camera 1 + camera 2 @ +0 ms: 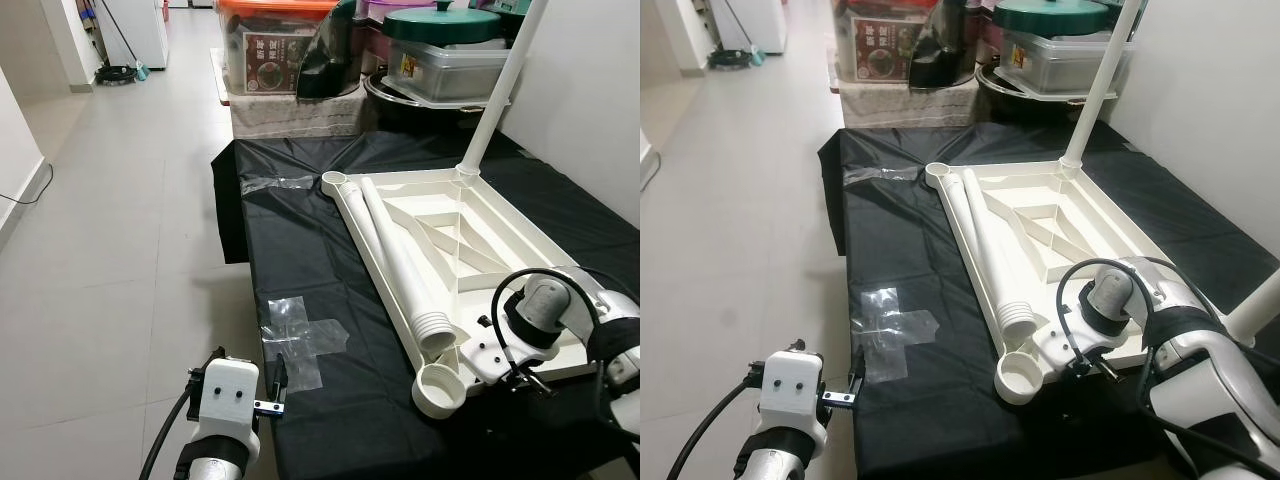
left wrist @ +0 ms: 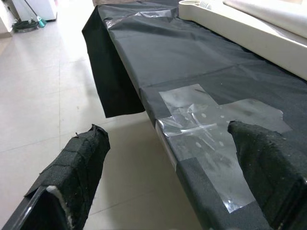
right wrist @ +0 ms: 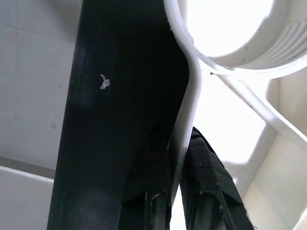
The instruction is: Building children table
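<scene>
Your right gripper (image 3: 178,191) pinches the near rim of the upturned white tabletop (image 1: 500,225) (two legs (image 1: 500,85) upright at its corners); your left gripper (image 2: 168,177) hangs wide open by the black cloth's (image 1: 300,260) near-left edge.

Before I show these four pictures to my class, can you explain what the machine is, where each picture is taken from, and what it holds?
It is a humanoid robot with two arms. Two pictures come from its head, looking down; the other two from cameras on its wrists. On the black cloth lies an upturned white children's table top, with two legs standing up and loose white legs lying along its edge. The right end effector pinches the table top's thin rim near a round corner socket. The left end effector is open, holding nothing, beside the clear tape at the cloth's edge.
</scene>
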`<state>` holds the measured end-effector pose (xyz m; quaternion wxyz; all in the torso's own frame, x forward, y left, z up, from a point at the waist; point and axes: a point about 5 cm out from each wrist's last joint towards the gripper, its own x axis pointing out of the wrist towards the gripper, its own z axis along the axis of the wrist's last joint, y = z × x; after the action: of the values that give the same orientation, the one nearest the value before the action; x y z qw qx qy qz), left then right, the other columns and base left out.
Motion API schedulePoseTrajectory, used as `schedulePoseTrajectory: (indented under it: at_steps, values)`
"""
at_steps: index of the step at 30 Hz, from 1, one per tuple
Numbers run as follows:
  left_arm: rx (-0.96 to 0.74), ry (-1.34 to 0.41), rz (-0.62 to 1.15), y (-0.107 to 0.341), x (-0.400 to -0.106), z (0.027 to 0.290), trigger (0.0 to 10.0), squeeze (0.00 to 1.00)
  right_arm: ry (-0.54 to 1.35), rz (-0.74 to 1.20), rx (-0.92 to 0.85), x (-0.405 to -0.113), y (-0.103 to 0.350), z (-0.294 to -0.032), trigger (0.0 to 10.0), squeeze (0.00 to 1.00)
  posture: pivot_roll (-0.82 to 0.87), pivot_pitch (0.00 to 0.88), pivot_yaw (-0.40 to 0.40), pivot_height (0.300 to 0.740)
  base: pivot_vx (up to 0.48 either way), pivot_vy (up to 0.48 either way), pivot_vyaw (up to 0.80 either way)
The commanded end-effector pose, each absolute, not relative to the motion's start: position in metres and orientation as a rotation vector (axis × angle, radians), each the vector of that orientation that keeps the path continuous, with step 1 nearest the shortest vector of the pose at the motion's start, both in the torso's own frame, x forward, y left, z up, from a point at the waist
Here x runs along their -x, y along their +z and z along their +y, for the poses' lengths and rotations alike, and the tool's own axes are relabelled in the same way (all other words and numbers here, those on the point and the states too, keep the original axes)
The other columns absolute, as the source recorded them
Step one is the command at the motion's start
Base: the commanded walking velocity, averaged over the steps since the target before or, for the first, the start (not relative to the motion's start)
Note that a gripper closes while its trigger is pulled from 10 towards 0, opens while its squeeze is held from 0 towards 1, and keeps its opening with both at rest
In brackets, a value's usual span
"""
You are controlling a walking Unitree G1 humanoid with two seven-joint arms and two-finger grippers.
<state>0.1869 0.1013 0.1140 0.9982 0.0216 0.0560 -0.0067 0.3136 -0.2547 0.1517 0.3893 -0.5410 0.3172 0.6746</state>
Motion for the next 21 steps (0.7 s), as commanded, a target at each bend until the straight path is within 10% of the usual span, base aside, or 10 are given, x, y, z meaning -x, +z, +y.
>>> schedulePoseTrajectory:
  at_steps: [1,10,11,13,14,15,17,21]
  values:
    - [-0.020,-0.025,0.124,0.112,-0.188,0.095,10.0,0.00,1.974,0.913,1.417,-0.294,0.128,-0.251,0.0,0.00,0.02,0.054,-0.066,0.740,0.000,0.000,0.00]
    - [-0.024,-0.028,0.124,0.112,-0.188,0.096,10.0,0.00,2.012,0.777,1.399,-0.292,0.122,-0.235,0.0,0.00,0.02,0.051,-0.064,0.740,0.000,0.000,0.00]
    - [-0.025,-0.029,0.123,0.111,-0.188,0.096,10.0,0.00,1.998,0.737,1.379,-0.295,0.123,-0.227,1.8,0.00,0.03,0.044,-0.060,0.740,0.000,0.000,0.00]
    - [-0.025,-0.029,0.123,0.111,-0.188,0.096,10.0,0.00,1.998,0.737,1.379,-0.295,0.123,-0.227,1.8,0.00,0.03,0.044,-0.060,0.740,0.000,0.000,0.00]
    - [-0.026,-0.029,0.122,0.111,-0.188,0.096,10.0,0.00,1.984,0.715,1.365,-0.298,0.124,-0.223,10.0,0.00,0.03,0.044,-0.060,0.740,0.000,0.000,0.00]
    - [-0.026,-0.029,0.122,0.111,-0.188,0.096,10.0,0.00,1.984,0.715,1.365,-0.298,0.124,-0.223,10.0,0.00,0.03,0.044,-0.060,0.740,0.000,0.000,0.00]
    - [-0.029,-0.029,0.122,0.111,-0.188,0.096,10.0,0.00,1.948,0.667,1.306,-0.303,0.127,-0.214,10.0,1.00,0.03,0.036,-0.063,0.740,0.000,0.000,0.00]
    - [-0.030,-0.031,0.122,0.111,-0.188,0.096,10.0,0.00,1.911,0.629,1.249,-0.308,0.132,-0.209,10.0,1.00,0.03,0.036,-0.063,0.740,0.000,0.000,0.00]
